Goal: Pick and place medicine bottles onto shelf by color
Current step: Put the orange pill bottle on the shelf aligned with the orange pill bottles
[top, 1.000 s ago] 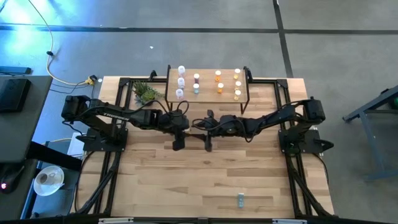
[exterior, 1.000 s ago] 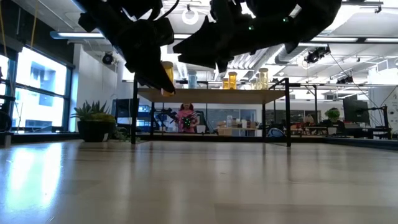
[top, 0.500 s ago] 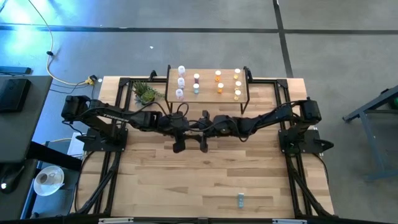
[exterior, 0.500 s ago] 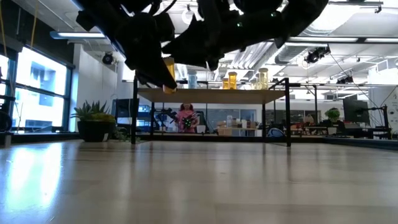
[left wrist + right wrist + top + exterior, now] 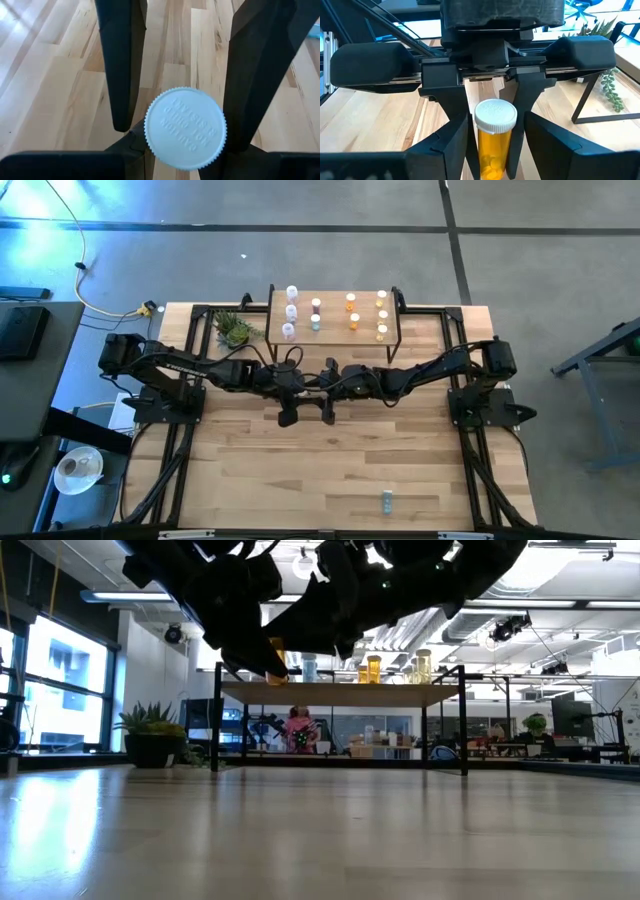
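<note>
An orange medicine bottle (image 5: 492, 150) with a white cap (image 5: 185, 127) hangs over the middle of the table, and my left gripper (image 5: 186, 147) is shut on it. My right gripper (image 5: 495, 125) faces it from the table's right, open. Its fingers (image 5: 120, 70) stand on either side of the bottle, and I cannot see them touch it. The shelf (image 5: 335, 340) stands at the far edge with several bottles (image 5: 352, 310) upright on its board, grouped by color. One more bottle (image 5: 387, 500) lies on the table near the front edge. My left gripper pinches the orange bottle between its two fingers (image 5: 462, 107), on the body just under the white cap (image 5: 492, 137). The fingers slant down from the table's left. The bottle stands roughly upright, cap up, clear of the table, and its lower body (image 5: 274, 658) sticks out below the fingers.
A small potted plant (image 5: 235, 328) sits left of the shelf at the far edge. Bare wood planks (image 5: 300, 470) lie between the arms and the front edge. In the low view a person (image 5: 298, 730) shows in the room beyond the shelf.
My right gripper has edged toward the table's left, closing in on the bottle that my left gripper holds, and has then stopped. Its fingers now flank the bottle.
</note>
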{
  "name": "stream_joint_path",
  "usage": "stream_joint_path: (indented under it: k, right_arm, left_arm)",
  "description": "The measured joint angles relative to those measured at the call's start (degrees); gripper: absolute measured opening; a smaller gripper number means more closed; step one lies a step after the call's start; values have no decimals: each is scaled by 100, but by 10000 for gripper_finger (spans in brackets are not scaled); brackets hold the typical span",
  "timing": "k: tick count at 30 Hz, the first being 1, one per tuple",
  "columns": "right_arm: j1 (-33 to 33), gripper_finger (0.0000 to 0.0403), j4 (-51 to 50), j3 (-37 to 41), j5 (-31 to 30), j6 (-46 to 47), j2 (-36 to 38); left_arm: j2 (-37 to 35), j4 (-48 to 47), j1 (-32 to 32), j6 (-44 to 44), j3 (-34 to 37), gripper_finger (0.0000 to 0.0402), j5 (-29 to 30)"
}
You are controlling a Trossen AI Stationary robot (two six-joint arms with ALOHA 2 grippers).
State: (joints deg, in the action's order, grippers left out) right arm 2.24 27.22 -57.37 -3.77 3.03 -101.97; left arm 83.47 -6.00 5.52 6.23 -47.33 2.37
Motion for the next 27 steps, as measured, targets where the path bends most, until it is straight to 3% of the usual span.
stream_joint_path:
  k: [4,14,27]
  right_arm:
    - [2,175,4,1,48,12,0]
    - [-4,102,-21,1,70,251,4]
    - [-2,95,-71,1,74,249,7]
  left_arm:
    - [0,2,2,-3,0,91,81]
    - [-1,17,2,-3,0,91,260]
    - [1,20,4,-3,0,93,265]
